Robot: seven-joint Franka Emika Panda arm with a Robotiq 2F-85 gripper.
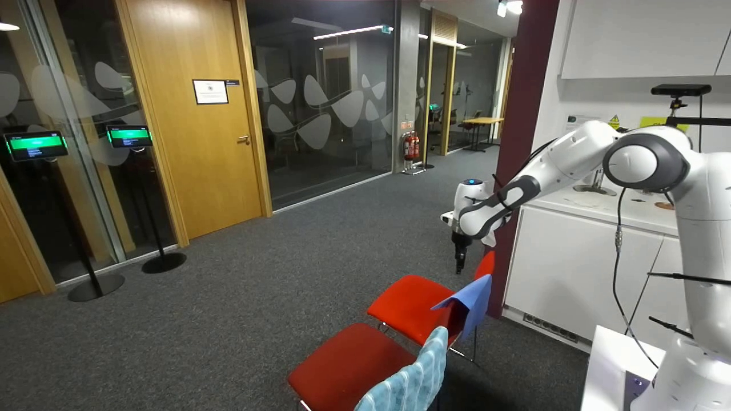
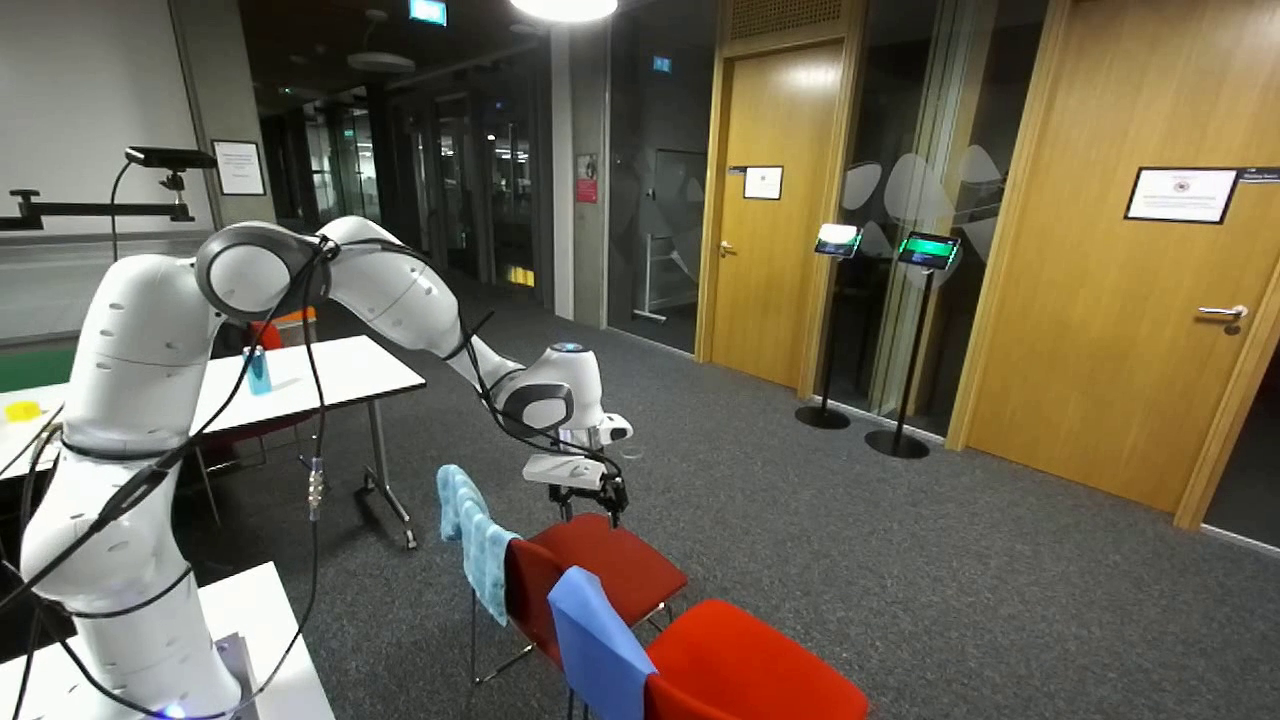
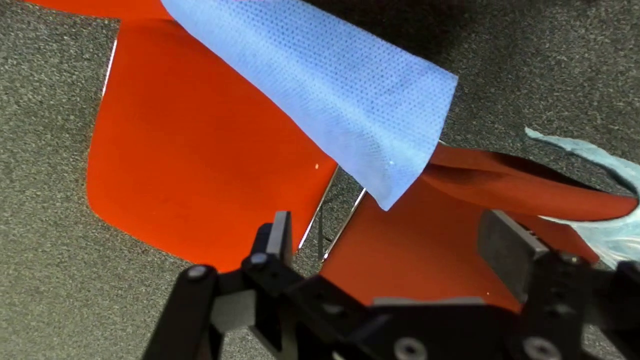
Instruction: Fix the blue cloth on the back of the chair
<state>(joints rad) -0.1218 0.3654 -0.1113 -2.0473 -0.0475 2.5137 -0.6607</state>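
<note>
On the bright chair [image 1: 408, 303], the blue cloth [image 3: 345, 90] sat askew over the top edge of its back [image 2: 682, 700], one corner jutting toward the darker chair [image 1: 349, 365], the opposite end bare. To square it, we judged the gripper [image 3: 392, 240], spread and holding nothing, should nip the cloth's edge nearest that end and pull, not push. We counted two chairs nearby, one blue cloth, one teal cloth [image 2: 487, 555], one gripper.

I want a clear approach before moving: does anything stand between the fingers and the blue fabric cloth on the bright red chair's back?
Nothing visible does: in the wrist view, the blue fabric cloth hangs uncovered beyond the open black fingers. The darker red chair back shows behind the cloth's corner.
</note>
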